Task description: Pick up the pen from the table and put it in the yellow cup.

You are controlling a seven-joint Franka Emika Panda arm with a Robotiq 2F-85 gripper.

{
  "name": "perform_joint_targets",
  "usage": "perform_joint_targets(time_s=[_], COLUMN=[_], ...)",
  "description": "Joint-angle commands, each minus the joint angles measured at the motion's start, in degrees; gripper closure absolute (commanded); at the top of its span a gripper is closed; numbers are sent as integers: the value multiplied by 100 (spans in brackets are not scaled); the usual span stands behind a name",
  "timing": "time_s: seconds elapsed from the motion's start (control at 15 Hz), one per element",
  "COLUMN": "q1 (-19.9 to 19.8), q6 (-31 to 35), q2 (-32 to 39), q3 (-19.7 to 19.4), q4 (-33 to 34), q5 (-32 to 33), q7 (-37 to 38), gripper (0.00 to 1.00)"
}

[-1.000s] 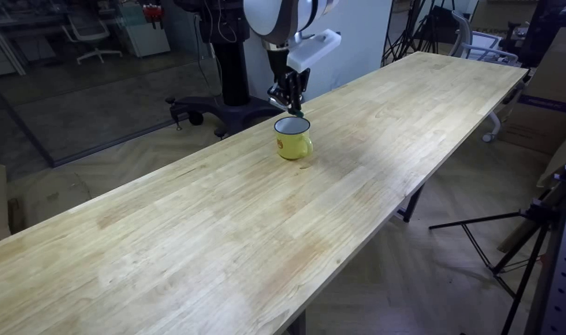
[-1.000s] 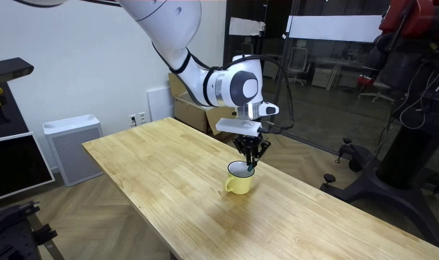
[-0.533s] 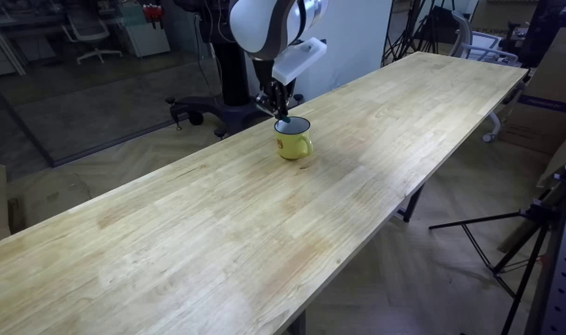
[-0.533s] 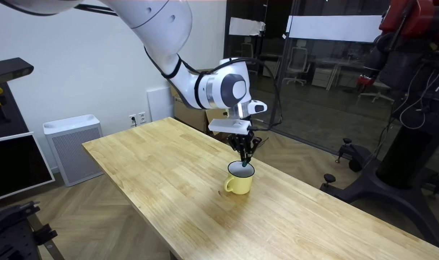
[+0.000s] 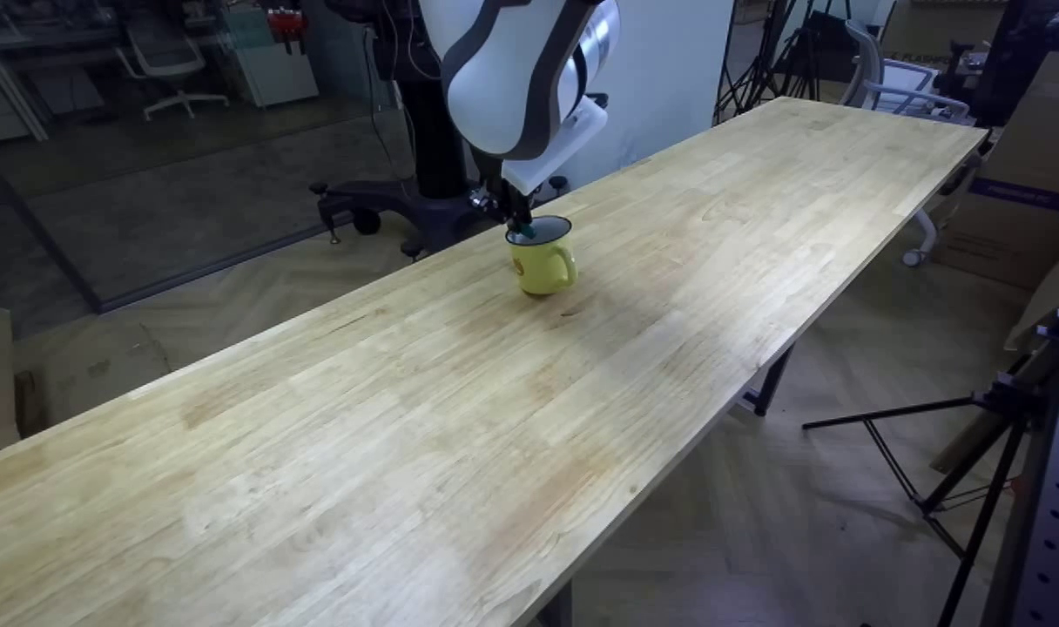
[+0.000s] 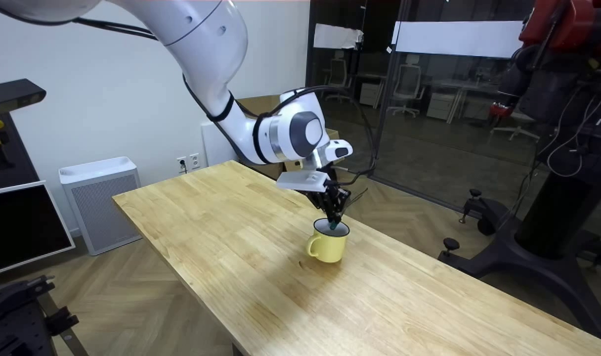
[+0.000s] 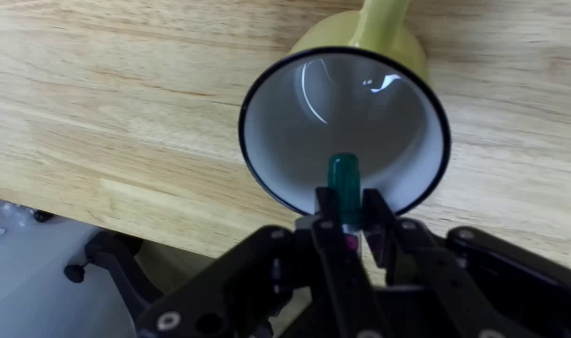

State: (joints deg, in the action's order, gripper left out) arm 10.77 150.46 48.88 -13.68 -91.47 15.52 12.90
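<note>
The yellow cup [image 5: 542,270] stands on the pale wood table [image 5: 408,418], its handle turned away from my gripper. It also shows in an exterior view [image 6: 330,248] and in the wrist view [image 7: 285,122], where its whitish inside looks empty. My gripper [image 7: 348,195] is shut on the pen [image 7: 344,178], which has a dark green end and a pink mark further back. The green end points into the cup's mouth, at or just below the rim; the rest is hidden between the fingers. My fingertips [image 7: 373,199] are at the rim; I cannot tell if they touch it.
The table's edge [image 7: 102,213] runs close behind the cup on the gripper's side. A dark wheeled stand [image 6: 533,247] is beyond that edge, and its foot [image 7: 114,263] shows in the wrist view. A tripod [image 5: 956,488] stands off the table's opposite side.
My gripper has moved across and down to the cup's mouth, still holding the pen, and the arm has tilted. The cup has shifted slightly toward the near table edge on the gripper's side.
</note>
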Motion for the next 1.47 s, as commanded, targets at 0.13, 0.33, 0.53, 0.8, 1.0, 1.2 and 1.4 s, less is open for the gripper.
perform_joint_targets(time_s=[0.13, 0.33, 0.53, 0.8, 1.0, 1.2, 1.4], q1=[545, 724, 755, 638, 510, 177, -355], q6=[439, 470, 272, -399, -1011, -1555, -1978], q2=[-186, -208, -316, -817, -1261, -1703, -2025], q3=[-542, -663, -576, -188, 216, 773, 1392], q4=[-645, -833, -951, -1204, -1409, -1589, -1720], q5=[285, 297, 236, 163, 84, -196, -817], q7=[747, 851, 692, 283, 29, -483, -1441], gripper=[55, 36, 15, 0, 0, 0, 0])
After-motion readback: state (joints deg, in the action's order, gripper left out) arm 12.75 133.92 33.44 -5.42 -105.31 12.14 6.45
